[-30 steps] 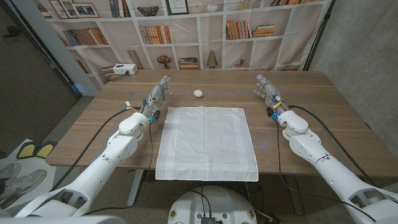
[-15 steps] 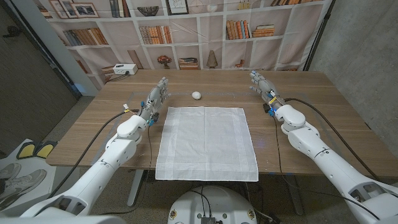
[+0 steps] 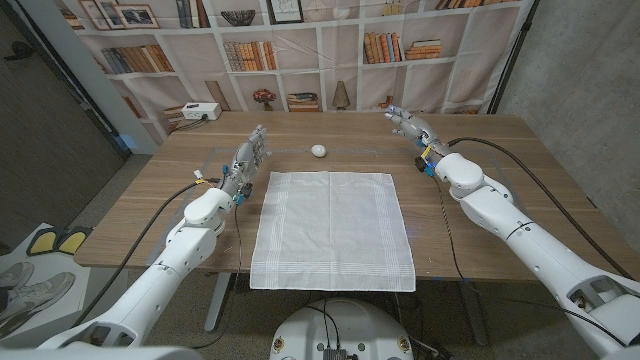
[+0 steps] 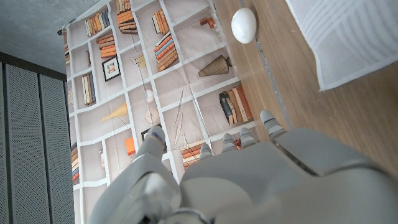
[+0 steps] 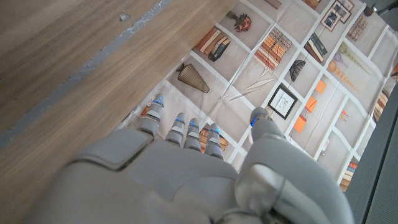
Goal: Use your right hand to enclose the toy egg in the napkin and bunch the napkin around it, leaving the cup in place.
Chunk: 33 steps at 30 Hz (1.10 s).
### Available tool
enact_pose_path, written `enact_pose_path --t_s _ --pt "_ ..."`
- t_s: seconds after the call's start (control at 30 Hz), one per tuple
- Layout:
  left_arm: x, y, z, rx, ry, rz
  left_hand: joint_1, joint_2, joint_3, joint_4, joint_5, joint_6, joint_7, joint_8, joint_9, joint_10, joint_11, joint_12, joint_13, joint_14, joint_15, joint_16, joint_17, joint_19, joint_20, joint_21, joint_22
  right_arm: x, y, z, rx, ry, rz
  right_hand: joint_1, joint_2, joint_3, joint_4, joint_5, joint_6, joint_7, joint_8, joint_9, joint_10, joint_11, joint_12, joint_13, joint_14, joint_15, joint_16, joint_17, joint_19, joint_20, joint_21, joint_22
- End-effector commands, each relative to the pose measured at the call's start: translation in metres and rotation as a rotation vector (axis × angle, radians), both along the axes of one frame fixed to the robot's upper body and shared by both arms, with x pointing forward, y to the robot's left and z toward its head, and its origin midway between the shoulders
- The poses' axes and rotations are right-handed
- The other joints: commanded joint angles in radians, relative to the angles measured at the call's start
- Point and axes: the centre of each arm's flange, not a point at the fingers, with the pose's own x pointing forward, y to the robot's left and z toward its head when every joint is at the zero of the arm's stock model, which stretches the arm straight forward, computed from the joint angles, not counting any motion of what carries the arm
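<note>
A white toy egg (image 3: 318, 150) lies on the wooden table (image 3: 520, 190) just beyond the far edge of a white napkin (image 3: 332, 227) that is spread flat. The egg (image 4: 244, 25) and a corner of the napkin (image 4: 348, 37) also show in the left wrist view. My right hand (image 3: 410, 127) is off the napkin's far right corner, to the right of the egg, fingers apart and holding nothing. At the napkin's far left corner my left hand (image 3: 251, 152) stands on its edge, open and empty. My left hand's back (image 4: 249, 180) and my right hand's back (image 5: 186, 180) show in their wrist views.
A backdrop printed with bookshelves (image 3: 300, 50) stands behind the table's far edge. A white box (image 3: 200, 111) sits on the table's far left corner. Bare wood lies on both sides of the napkin.
My right hand has moved toward the far edge and leftward, closer to the egg. The left hand, egg and napkin have stayed where they were.
</note>
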Motion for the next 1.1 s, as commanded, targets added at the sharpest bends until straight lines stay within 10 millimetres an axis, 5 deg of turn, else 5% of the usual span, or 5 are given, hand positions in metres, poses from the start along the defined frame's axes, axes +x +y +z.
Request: enact_pose_path --t_s 0.03,0.73,1.1 --pt "-0.005 0.006 -0.004 -0.013 -0.012 0.002 -0.006 0.007 0.002 0.007 0.004 -0.057 0.01 0.003 0.001 -0.076 0.011 0.007 0.0 -0.066 0.008 0.004 0.003 -0.114 0.011 0.002 -0.003 -0.009 0.026 0.021 -0.233 -0.036 -0.102 0.006 0.009 0.009 -0.001 0.006 0.01 -0.002 0.006 0.001 0.008 -0.002 0.004 0.001 0.005 -0.001 0.007 0.001 0.007 -0.003 -0.002 -0.001" --pt "-0.02 0.016 -0.013 -0.033 -0.022 0.012 -0.009 0.011 0.006 0.008 0.003 -0.043 0.015 0.001 0.001 -0.061 0.012 0.01 0.001 -0.037 0.016 0.006 0.003 -0.077 0.018 0.01 -0.025 -0.02 0.083 0.05 -0.592 -0.081 -0.227 0.032 0.031 0.026 -0.013 0.011 0.014 -0.002 0.003 0.001 0.01 -0.017 -0.002 0.001 0.008 -0.019 0.006 -0.007 0.02 -0.013 -0.003 -0.004" --pt "-0.022 0.017 -0.016 -0.035 -0.024 0.008 -0.01 0.01 0.007 0.008 0.003 -0.037 0.016 0.0 0.001 -0.056 0.011 0.01 0.002 -0.028 0.017 0.006 0.004 -0.074 0.02 0.009 -0.035 -0.021 0.108 0.056 -0.732 -0.081 -0.299 0.065 0.062 0.049 -0.02 0.018 0.019 -0.012 0.001 0.001 0.014 -0.045 -0.006 0.0 0.026 -0.053 0.013 -0.012 0.052 -0.044 0.004 -0.006"
